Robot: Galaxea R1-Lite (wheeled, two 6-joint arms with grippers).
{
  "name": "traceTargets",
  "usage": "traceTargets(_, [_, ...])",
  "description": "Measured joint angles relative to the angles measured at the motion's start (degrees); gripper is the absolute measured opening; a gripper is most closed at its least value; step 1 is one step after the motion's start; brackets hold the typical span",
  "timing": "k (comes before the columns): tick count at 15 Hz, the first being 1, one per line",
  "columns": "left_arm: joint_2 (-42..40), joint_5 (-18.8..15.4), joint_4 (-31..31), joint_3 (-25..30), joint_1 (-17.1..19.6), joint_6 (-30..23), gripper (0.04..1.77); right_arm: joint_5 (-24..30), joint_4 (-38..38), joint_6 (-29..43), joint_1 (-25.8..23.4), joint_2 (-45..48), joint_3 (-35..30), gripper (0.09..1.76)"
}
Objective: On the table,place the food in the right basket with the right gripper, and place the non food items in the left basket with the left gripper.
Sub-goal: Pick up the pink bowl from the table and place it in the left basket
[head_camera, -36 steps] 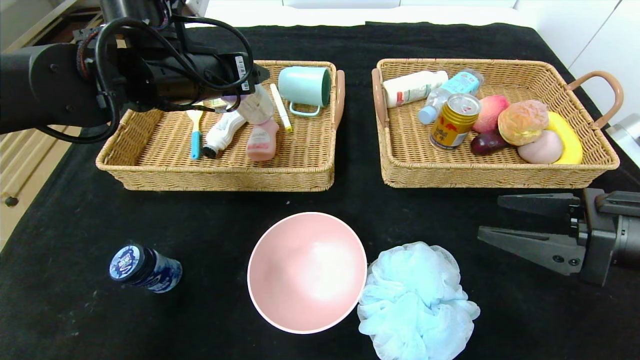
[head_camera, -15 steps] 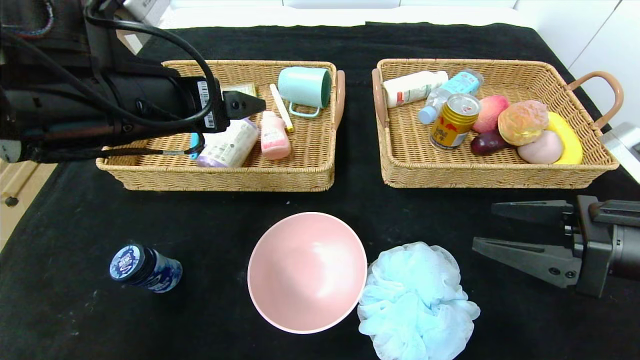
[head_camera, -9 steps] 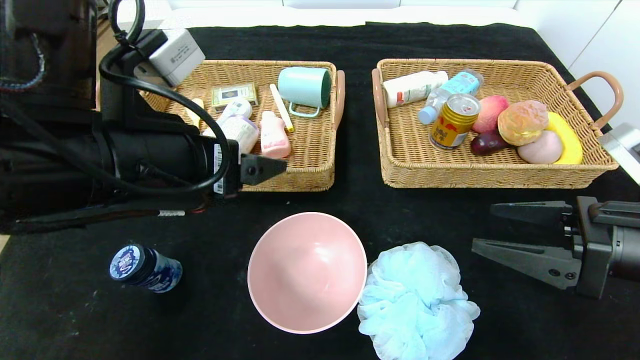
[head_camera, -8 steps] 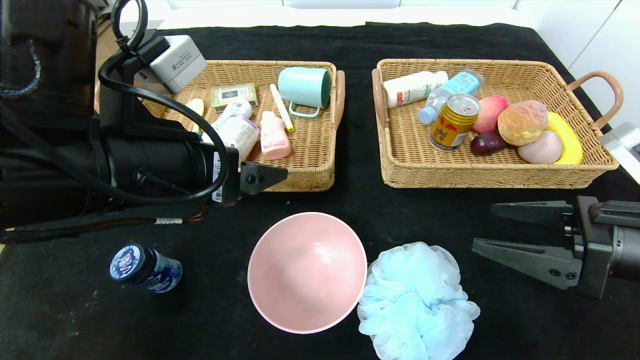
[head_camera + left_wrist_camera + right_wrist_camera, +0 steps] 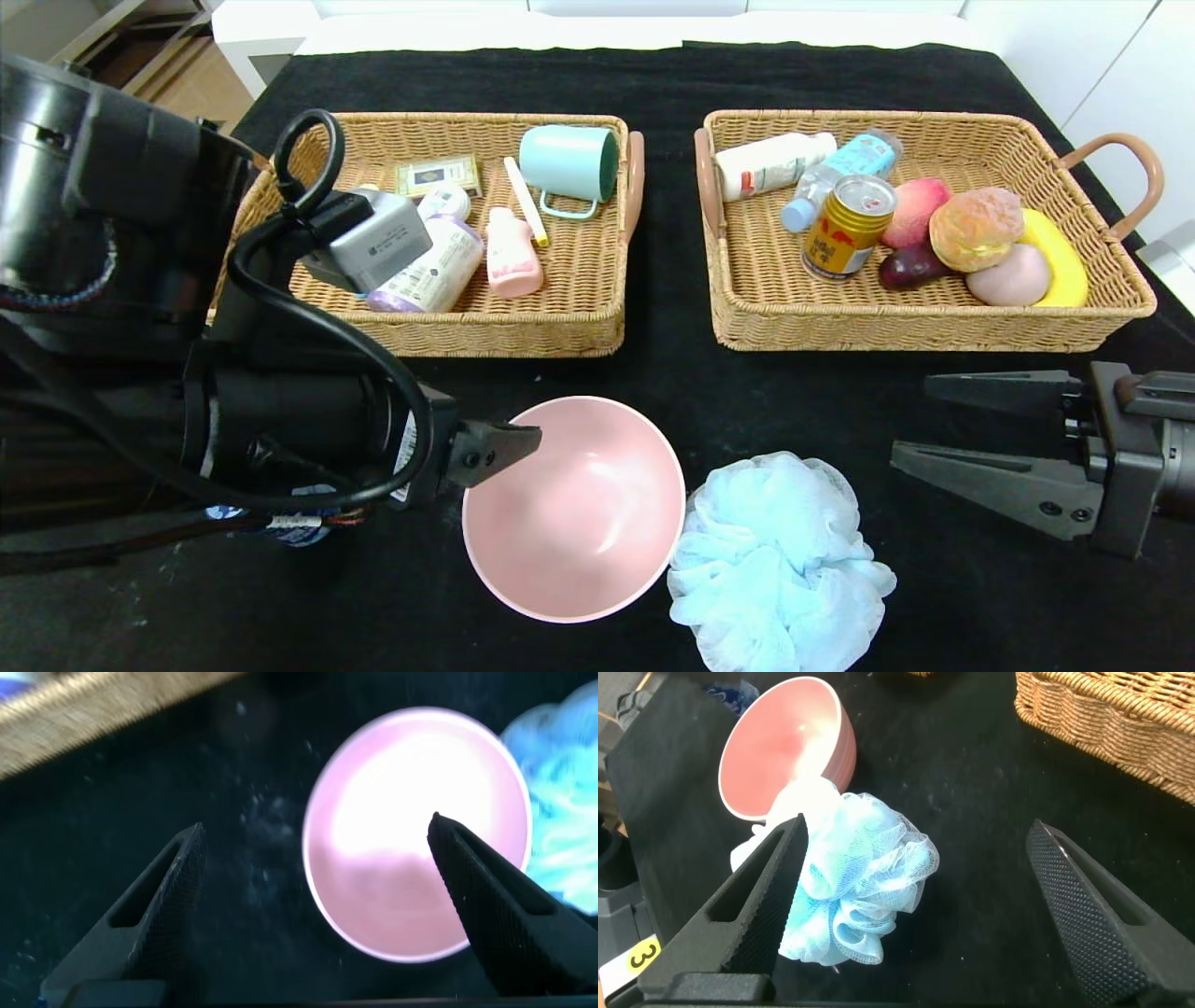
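Smooth round bowl (image 5: 573, 509), fluffy pouf (image 5: 775, 565).

Up top, the head camera looks forward and down over the whole table (image 5: 653, 84), both wicker baskets at the far side, both arms coming in from the edges. The left wrist camera sits close behind the left tool (image 5: 313, 873), staring almost straight down between its spread fingers at the pink bowl (image 5: 420, 831). The right wrist camera peers along the right tool (image 5: 915, 873), lower and slanted. All three share that bowl and the blue pouf (image 5: 854, 882).
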State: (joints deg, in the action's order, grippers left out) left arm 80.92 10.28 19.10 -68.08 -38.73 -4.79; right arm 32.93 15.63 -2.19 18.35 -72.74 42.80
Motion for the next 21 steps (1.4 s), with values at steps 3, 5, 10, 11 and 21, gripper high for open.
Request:
traceTargets(3, [0.8,0.0,1.3,1.2,-1.0,-0.1,1.71,0.0,0.0,0.0,0.0,0.2,0.0,1.71])
traceTargets(5, [1.7,0.0,1.0,2.8,-1.1,-0.2,1.71,0.0,0.0,0.0,0.0,0.2,0.0,1.71])
traceTargets(10, [5.0,0.1,0.6,4.2,0.2,-0.4,1.71,0.0,0.0,0.0,0.1,0.5,-0.1,1.71])
traceTargets(11, [5.5,0.1,0.6,4.2,0.4,-0.4,1.71,0.0,0.0,0.0,0.1,0.6,-0.1,1.71])
traceTargets(21, [9.7,0.0,-3.2,4.1,1.4,-0.4,1.72,0.0,0.0,0.0,0.1,0.9,-0.1,1.71])
